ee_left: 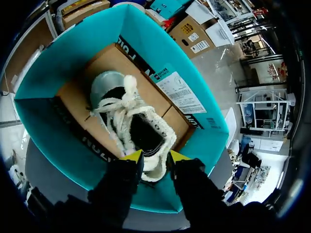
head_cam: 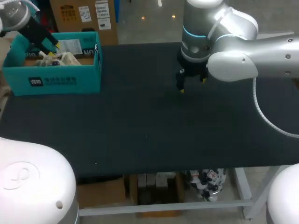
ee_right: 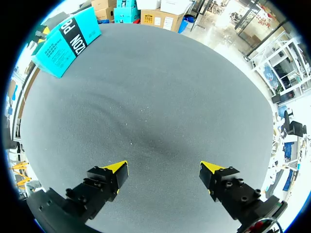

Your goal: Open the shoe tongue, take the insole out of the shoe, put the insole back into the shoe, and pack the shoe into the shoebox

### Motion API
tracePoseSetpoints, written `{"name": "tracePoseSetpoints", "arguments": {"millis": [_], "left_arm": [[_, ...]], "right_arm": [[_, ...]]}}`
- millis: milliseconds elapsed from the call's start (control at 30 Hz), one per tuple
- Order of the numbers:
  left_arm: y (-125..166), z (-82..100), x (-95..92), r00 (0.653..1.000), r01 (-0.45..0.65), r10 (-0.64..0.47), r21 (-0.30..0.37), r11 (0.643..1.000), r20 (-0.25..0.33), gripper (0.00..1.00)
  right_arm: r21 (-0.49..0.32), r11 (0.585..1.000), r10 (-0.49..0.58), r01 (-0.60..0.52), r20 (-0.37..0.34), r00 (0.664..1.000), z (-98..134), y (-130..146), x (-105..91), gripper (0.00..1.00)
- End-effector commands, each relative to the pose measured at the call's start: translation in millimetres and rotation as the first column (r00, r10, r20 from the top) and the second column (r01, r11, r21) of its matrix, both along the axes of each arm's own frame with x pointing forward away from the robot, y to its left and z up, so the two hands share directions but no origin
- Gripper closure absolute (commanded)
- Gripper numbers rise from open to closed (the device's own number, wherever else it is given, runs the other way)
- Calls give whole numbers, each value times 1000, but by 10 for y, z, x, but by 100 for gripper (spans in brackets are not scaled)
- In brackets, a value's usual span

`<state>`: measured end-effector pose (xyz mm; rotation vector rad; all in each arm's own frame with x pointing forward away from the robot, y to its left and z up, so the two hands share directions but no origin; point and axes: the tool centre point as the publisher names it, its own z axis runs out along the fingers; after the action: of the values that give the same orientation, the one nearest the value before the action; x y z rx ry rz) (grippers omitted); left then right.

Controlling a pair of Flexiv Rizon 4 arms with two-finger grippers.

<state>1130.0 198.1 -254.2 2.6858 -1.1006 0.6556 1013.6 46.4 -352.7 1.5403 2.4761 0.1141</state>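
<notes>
White fleecy shoe (ee_left: 127,112) (laces bunched) in teal shoebox (ee_left: 73,53), left claw (ee_left: 154,156) opening at heel, right claw (ee_right: 163,170) apart

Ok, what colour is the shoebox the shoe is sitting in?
Teal, with a plain brown cardboard floor inside. The left wrist view shows the shoebox best.

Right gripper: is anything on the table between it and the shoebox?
No. In the head view only bare black table lies between the right gripper and the teal shoebox; the right wrist view shows the same.
</notes>
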Motion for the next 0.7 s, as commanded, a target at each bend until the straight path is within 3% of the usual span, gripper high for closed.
{"name": "tracePoseSetpoints", "arguments": {"millis": [33,167,233,333,433,600,700], "left_arm": [[-177,192,5,993,111,-111,14,994,-30,0],[-537,474,-121,951,309,-309,44,950,-9,0],[-742,629,-188,907,420,-421,68,905,-4,0],[-1090,793,-298,806,589,-591,122,799,-16,0],[-1443,840,-452,672,734,-738,190,652,-61,0],[-1889,653,-818,367,909,-912,281,309,-185,0],[-2004,522,-981,230,937,-935,319,139,-269,0]], "right_arm": [[-3,1000,-2,2,0,1000,4,2,-1,0],[-3,1000,-2,2,0,1000,4,2,-1,0],[-3,1000,-2,2,0,1000,4,2,-1,0],[-3,1000,-2,2,0,1000,4,2,-1,0],[-3,1000,-2,2,0,1000,4,2,-1,0],[-3,1000,-2,2,0,1000,4,2,-1,0],[-3,1000,-2,2,0,1000,4,2,-1,0]]}}
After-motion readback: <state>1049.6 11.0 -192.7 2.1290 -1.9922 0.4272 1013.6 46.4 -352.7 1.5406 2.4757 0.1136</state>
